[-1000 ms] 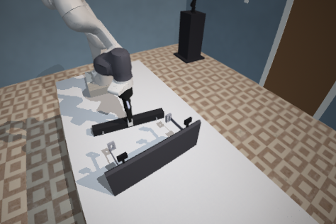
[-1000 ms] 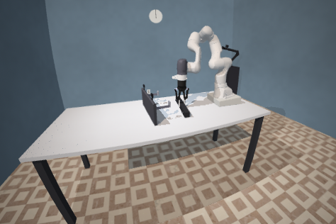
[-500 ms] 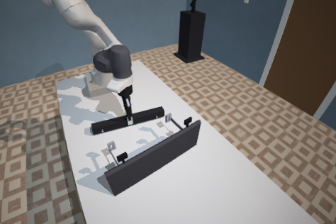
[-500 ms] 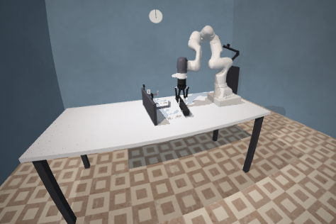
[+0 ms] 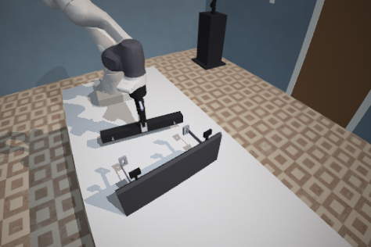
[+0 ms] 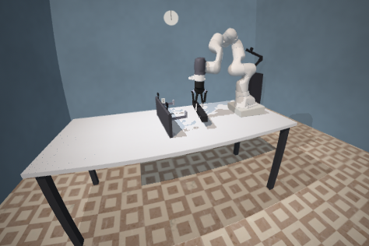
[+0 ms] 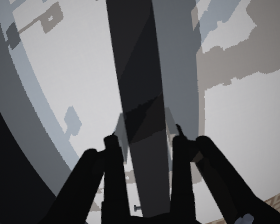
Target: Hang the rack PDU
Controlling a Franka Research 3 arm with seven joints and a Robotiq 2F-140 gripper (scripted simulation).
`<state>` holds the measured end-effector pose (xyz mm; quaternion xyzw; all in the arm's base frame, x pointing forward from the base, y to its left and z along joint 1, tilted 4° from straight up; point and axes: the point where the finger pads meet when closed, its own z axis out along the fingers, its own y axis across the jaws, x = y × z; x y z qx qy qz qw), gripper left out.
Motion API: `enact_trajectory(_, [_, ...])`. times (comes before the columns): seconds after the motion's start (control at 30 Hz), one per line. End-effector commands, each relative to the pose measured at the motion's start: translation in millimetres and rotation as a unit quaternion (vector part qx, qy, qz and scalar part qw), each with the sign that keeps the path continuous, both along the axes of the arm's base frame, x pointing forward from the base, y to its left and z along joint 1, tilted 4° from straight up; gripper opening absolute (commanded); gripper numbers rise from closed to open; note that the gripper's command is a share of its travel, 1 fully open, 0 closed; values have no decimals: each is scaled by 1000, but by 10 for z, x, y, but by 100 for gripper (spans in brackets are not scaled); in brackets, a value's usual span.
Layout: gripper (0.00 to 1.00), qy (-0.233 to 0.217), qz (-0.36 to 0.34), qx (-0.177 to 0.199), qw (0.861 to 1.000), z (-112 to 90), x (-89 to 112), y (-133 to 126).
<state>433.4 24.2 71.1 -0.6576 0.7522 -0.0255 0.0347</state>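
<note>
The rack PDU [image 5: 139, 127] is a long black bar held just above the white table, with two small buttons on its side. My gripper [image 5: 143, 125] points straight down and is shut on the PDU at its middle. In the wrist view the PDU [image 7: 140, 91] runs up the frame between my two fingers. Two grey keyhole plates [image 5: 186, 130] [image 5: 123, 161] stand on thin stems behind a dark slanted panel [image 5: 170, 174]. The plates are apart from the PDU. In the exterior view the gripper [image 6: 199, 103] stands over the PDU [image 6: 202, 113], right of the panel [image 6: 163, 117].
The arm's white base [image 5: 107, 94] stands at the far end of the table. Two small black brackets [image 5: 207, 133] [image 5: 135, 173] sit on the panel's top edge. A black pedestal with a camera arm [image 5: 211, 37] stands on the floor beyond the table.
</note>
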Motion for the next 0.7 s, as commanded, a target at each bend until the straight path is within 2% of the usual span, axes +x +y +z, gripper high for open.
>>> enact_trajectory(0.0, [0, 9, 4, -6, 1000, 200, -86, -46])
enact_trajectory(0.23, [0, 9, 4, -6, 1000, 412, -100, -45])
enact_trajectory(0.67, [0, 9, 4, -6, 1000, 434, -102, -45])
